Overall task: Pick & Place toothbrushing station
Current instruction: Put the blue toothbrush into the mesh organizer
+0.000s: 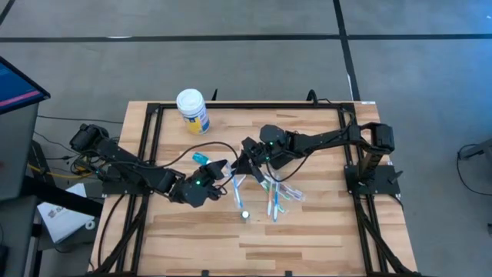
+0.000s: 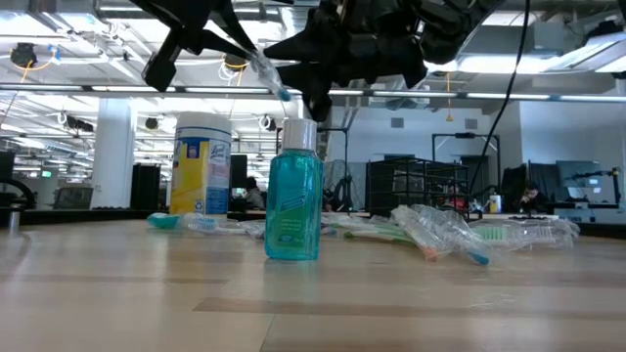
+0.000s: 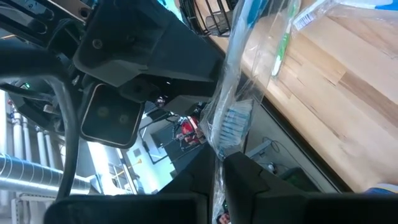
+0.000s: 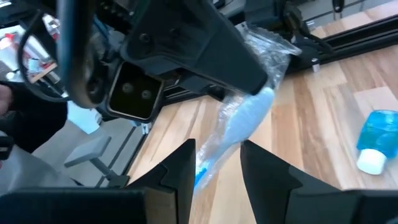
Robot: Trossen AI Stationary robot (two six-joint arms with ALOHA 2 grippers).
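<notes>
A toothbrush in a clear wrapper (image 2: 266, 70) hangs in the air over the table's middle, above an upright teal bottle (image 2: 293, 200). My left gripper (image 3: 221, 165) is shut on it. My right gripper (image 4: 217, 162) faces it from the right and is open. Its fingers stand on either side of the brush's lower, blue-tipped end (image 4: 200, 174); whether they touch it I cannot tell. Several more wrapped toothbrushes (image 1: 278, 196) lie flat on the table under the right arm. A small teal tube (image 1: 201, 158) lies on its side beside the left gripper. My left gripper pinches the wrapped toothbrush between its two fingers, just short of the blue-and-white bristle head (image 3: 233, 124). The fingers come almost level from the table's left. The brush is lifted clear and slants down toward my right gripper.
A yellow-and-blue jar with a white lid (image 1: 192, 111) stands at the far left of the table. Several wrapped toothbrushes lie near the middle. The upright bottle's white cap (image 1: 245, 215) shows toward the near edge. A black frame (image 1: 150, 154) borders the tabletop.
</notes>
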